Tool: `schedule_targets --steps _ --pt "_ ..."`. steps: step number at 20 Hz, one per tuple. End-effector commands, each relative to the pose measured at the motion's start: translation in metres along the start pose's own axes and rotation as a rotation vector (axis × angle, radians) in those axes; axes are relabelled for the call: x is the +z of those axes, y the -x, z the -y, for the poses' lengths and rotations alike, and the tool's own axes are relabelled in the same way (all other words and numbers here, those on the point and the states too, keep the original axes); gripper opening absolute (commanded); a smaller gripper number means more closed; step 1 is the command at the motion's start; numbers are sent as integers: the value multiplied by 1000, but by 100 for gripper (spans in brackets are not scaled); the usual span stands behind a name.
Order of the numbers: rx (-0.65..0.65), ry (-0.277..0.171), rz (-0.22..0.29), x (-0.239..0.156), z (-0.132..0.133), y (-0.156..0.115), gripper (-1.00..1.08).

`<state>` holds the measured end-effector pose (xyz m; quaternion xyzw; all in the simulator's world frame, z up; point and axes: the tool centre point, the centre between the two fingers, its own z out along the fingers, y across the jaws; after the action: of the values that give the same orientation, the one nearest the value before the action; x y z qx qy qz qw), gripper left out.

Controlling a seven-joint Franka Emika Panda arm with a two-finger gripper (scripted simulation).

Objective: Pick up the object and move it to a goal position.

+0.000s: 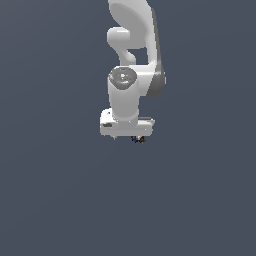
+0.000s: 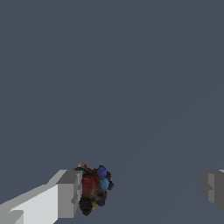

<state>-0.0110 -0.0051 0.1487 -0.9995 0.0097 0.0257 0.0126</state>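
The object (image 2: 94, 189) is a tiny dark lump with red and blue flecks. In the wrist view it lies right against one grey finger (image 2: 68, 192); the other finger (image 2: 214, 188) is far from it across a wide gap. My gripper (image 2: 140, 190) is open and holds nothing. In the exterior view the white arm points straight down. The object (image 1: 138, 139) shows as a dark speck just under the exterior view's right end of the gripper (image 1: 127, 136). The fingertips are mostly hidden there by the white hand.
A plain grey-blue surface (image 1: 60, 200) fills both views. The white arm (image 1: 132, 60) rises above the gripper in the exterior view. No goal marker is visible.
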Motion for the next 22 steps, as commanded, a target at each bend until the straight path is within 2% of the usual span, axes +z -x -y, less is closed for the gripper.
schedule_targets --steps 1,10,16,22 --pt "0 0 0 0 0 0 100" --pt "16 -28 -21 -8 -5 -9 100" --pt "3 -26 -20 -7 -4 -8 100" --pt "-63 -20 -21 -2 -2 -4 100"
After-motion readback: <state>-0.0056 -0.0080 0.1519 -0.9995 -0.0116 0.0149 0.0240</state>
